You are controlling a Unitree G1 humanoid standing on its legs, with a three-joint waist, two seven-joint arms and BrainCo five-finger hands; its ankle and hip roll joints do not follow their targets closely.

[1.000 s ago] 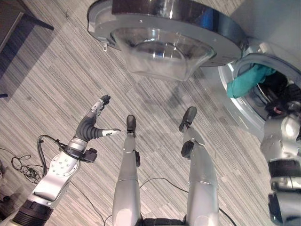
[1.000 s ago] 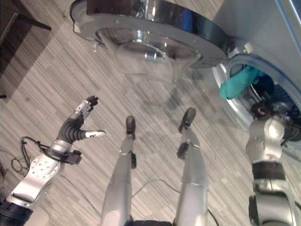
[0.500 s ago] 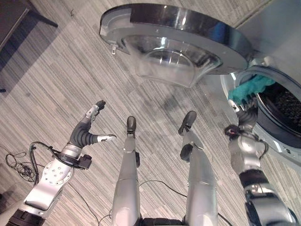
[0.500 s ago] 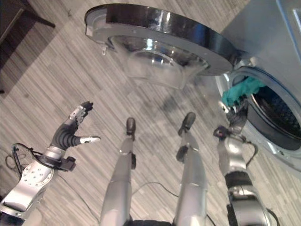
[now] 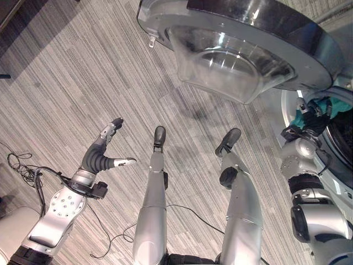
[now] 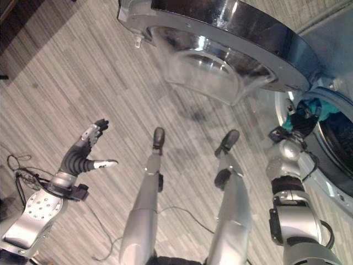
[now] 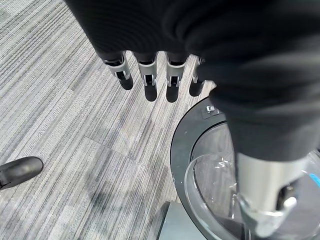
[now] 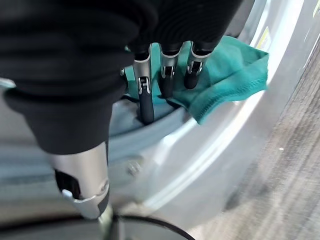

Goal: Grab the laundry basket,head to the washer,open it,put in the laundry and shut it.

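The washer's round door (image 5: pixel 248 33) stands swung open, its glass bowl (image 5: pixel 231 61) bulging out over the floor. At the far right is the drum opening with its grey rim (image 8: pixel 200 145). A teal cloth (image 8: pixel 230 75) hangs over that rim, partly out of the drum (image 6: pixel 325 107). My right hand (image 5: pixel 310 117) is raised at the rim, open, with its straight fingertips (image 8: pixel 145 100) on the cloth's near edge. Out to the left over bare floor, my left hand (image 5: pixel 105 152) hovers open and holds nothing; its straight fingers (image 7: pixel 150 75) show in the left wrist view too.
Grey striped carpet floor (image 5: pixel 83 83) spreads left of the washer. A dark piece of furniture (image 5: pixel 16 11) sits at the top left corner. A pale object (image 5: pixel 11 234) lies at the lower left edge. The open door overhangs the space ahead.
The camera has shifted, so door and washer sit further right. My right hand, inside the drum a second ago, came out and now rests at the cloth on the rim. The left hand barely moved.
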